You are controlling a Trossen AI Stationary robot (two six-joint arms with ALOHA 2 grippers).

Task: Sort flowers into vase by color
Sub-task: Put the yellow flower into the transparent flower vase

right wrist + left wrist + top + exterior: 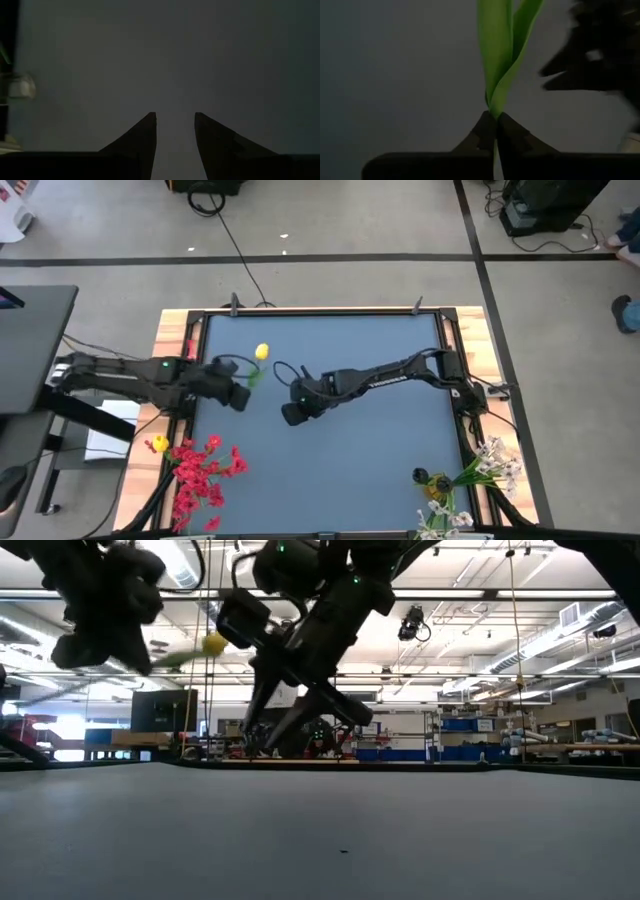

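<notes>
Left gripper (496,127) pinches a yellow tulip (262,352) by its thin stem; right gripper (175,131) is spread, empty. Stem could slip or twist loose.

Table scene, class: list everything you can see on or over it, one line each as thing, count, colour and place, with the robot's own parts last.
Yellow tulip with green leaves: one, yellow and green, held above the mat's left-centre.
Red blossom clusters: one bunch, red, near-left corner.
Second yellow flower: one, yellow, beside the red bunch.
White blossom sprays: one bunch, white with green stems, near-right corner.
Blue-grey table mat: one, wooden border.
Left gripper: shut on the tulip's stem.
Right gripper: open, empty, over mat centre.
</notes>
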